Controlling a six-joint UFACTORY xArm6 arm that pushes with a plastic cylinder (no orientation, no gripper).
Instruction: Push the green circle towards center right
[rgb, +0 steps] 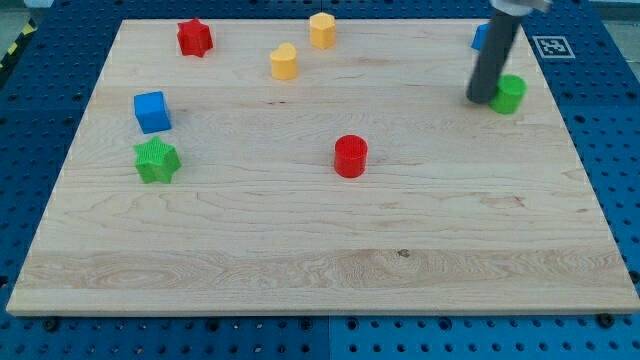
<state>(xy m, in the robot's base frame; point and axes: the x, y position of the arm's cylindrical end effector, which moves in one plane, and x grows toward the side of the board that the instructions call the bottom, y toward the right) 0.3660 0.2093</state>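
With no gripper to open or close, my tip (481, 99) rests against the left side of the small green plastic circle (508, 93) near the wooden bench's (300, 240) upper-right edge; it looks light, rigid, apt to slide if pushed centrally.

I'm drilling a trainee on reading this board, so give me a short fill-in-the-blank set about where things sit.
1. My tip sits just to the view's ____ of the green circle.
2. The red cylinder stands near the board's ____.
3. The blue cube lies directly above the green ____.

Missing words: left; centre; star
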